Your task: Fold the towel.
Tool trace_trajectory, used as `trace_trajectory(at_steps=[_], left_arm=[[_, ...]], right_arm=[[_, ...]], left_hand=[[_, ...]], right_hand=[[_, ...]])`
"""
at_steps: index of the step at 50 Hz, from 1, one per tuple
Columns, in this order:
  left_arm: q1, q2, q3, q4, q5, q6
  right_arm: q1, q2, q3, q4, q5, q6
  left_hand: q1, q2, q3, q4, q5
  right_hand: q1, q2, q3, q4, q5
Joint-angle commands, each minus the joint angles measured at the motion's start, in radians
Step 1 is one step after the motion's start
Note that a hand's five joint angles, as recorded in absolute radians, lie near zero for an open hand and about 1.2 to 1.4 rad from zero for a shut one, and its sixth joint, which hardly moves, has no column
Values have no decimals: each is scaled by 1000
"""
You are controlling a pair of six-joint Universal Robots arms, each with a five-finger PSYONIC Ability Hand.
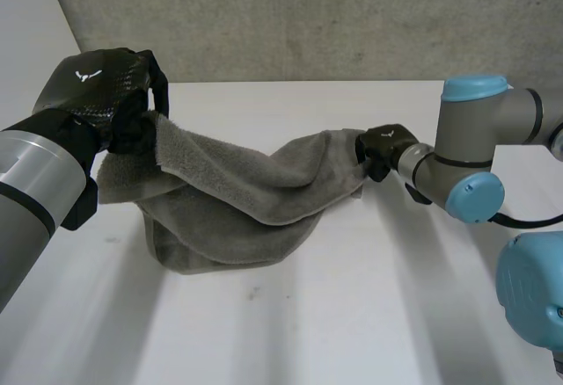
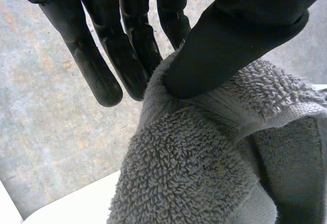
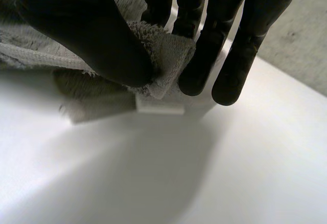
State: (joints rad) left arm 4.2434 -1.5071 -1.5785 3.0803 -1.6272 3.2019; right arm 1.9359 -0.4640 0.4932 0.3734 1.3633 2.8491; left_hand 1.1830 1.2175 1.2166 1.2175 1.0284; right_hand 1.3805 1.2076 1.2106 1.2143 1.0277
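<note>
Soft, limp and probably light, the grey towel [image 1: 237, 200] sags onto the table [image 1: 352, 315] between the left hand [image 1: 106, 95] and right hand [image 1: 383, 148], each pinching one end, so opposite corners seem the sensible hold.

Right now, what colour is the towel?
The towel is plain grey, with a fluffy looped surface; the left wrist view shows it best.

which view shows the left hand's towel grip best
Left wrist view: the left hand pinches the towel between thumb and fingers. Head view shows mostly the hand's back; right wrist view shows the right hand pinching instead.
</note>
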Motion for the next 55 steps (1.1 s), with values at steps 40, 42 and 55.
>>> trace_trajectory(at_steps=[40,42,55], left_arm=[[181,-381,139,-86,165,12],[182,-433,197,-84,165,13],[184,-645,913,143,167,-53]], right_arm=[[-69,-560,311,391,77,-407],[-67,-507,242,371,100,-399],[-58,-234,-613,-145,140,-132]], left_hand=[[213,179,180,179,193],[213,179,180,179,193],[213,179,180,179,193]], right_hand=[[16,189,186,182,194],[16,189,186,182,194],[16,189,186,182,194]])
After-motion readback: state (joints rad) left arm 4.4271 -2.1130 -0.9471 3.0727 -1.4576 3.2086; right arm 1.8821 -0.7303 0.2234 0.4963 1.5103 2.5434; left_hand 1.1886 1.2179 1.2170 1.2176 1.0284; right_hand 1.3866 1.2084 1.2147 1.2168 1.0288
